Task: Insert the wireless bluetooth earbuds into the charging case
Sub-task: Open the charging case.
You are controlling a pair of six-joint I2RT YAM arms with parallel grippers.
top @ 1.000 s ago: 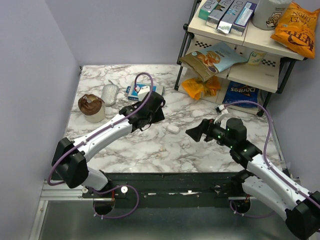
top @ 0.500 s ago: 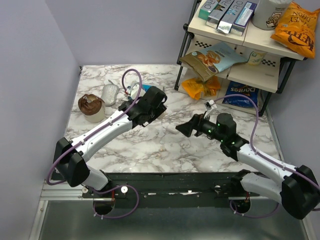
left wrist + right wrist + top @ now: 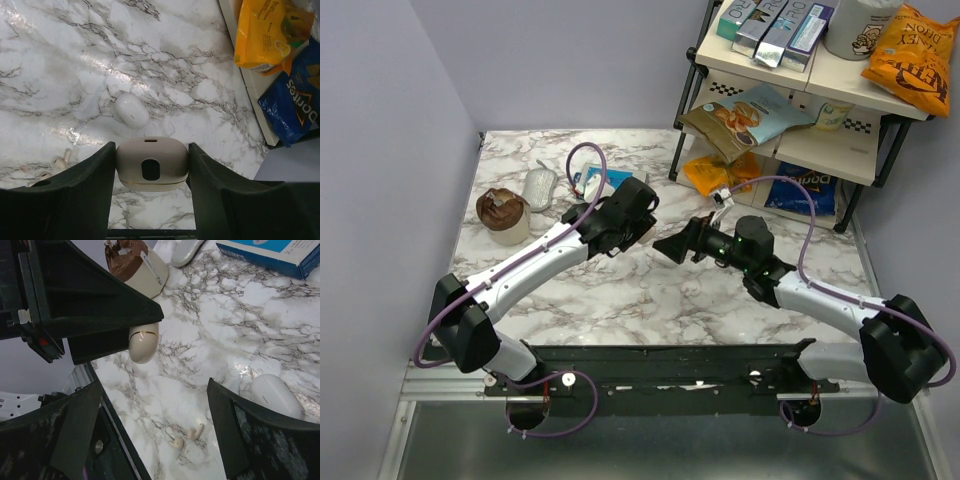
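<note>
Centre of the overhead view: the left gripper (image 3: 634,216) is clamped on a cream, rounded plastic charging case (image 3: 152,163), its two black fingers pressed against the case's sides and holding it above the white-and-grey marble tabletop (image 3: 620,292). In the left wrist view a dark oval recess faces the camera. In the right wrist view a thin gold seam runs across the case, which shows left of centre under the black finger.

The right gripper (image 3: 670,247) faces it from the right, close by but not touching, its fingers spread wide apart and gripping nothing.

Two tiny glossy white plastic earbuds (image 3: 186,436) lie side by side on the marble, at the lower centre of the right wrist view in the gap framed by the parted fingers, and at the lower left of the left wrist view, just beside the left finger.

A white oval plastic case (image 3: 131,110) lies closed on the marble just above the held case in the left wrist view.

At the upper left of the overhead view stand a brown-topped paper cup (image 3: 503,214), a grey oval object (image 3: 539,188) and a blue-and-white cardboard box (image 3: 272,254).
</note>
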